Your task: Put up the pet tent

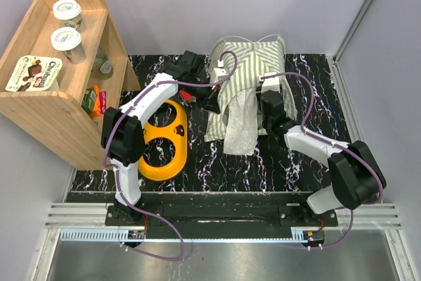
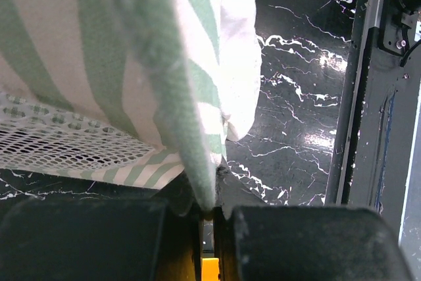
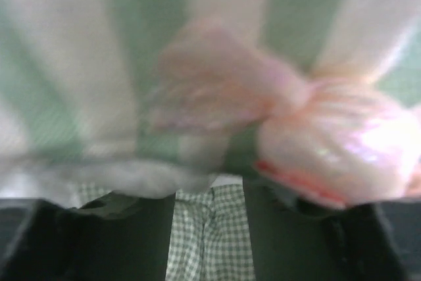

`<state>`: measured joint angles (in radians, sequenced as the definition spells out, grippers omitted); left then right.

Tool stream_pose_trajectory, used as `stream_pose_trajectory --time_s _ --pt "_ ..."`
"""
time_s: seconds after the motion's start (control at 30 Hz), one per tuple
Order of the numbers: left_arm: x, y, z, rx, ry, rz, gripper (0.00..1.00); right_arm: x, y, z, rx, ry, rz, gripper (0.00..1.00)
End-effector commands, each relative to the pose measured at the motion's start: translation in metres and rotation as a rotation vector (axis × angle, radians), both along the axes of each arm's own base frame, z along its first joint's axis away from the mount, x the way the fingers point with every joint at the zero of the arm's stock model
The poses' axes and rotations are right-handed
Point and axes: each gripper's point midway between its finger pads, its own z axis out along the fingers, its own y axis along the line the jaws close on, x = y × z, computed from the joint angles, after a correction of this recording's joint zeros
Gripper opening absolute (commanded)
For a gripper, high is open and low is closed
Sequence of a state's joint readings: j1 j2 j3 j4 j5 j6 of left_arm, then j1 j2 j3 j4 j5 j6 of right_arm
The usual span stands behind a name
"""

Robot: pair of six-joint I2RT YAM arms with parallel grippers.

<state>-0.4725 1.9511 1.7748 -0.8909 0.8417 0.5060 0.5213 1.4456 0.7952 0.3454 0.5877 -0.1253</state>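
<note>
Pet tent [image 1: 247, 77] sits in a slumped heap at about 12 o'clock on the desk [image 1: 309, 97], with its lace curtain [image 1: 240, 123] spilling toward 6.

The left fingers [image 1: 212, 101] are pinched tight on just a thin fold of striped edge, so my guess is 1 tug and it slides out. The right fingers [image 1: 266, 97] are spread partway at the tent's 3 o'clock side with nothing clamped. A pink bow [image 3: 329, 156] is right in front of them, so they could snag that or the lace instead of anything firm, and that side would sag.

The wooden shelf [image 1: 39, 116] at 10 o'clock holds 2 lidded cups [image 1: 67, 10], a chocolate box [image 1: 33, 74], a jar [image 1: 102, 64] and snack packs [image 1: 95, 100]. The yellow 2-hole tray [image 1: 164, 156] at 8 has both holes bare.
</note>
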Motion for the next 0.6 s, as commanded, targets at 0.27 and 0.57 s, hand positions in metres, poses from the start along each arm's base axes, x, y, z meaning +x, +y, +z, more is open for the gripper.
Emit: stream_pose_trajectory --time_s 0.27,0.57 --pt "-0.014 0.0 0.019 -0.048 0.008 -0.026 0.0 0.013 0.042 0.036 0.161 -0.024 0.275 0.02" --pt "0.013 -0.002 0.024 -0.04 -0.067 0.088 0.0 -0.143 0.128 0.033 0.409 0.585 1.002 0.0"
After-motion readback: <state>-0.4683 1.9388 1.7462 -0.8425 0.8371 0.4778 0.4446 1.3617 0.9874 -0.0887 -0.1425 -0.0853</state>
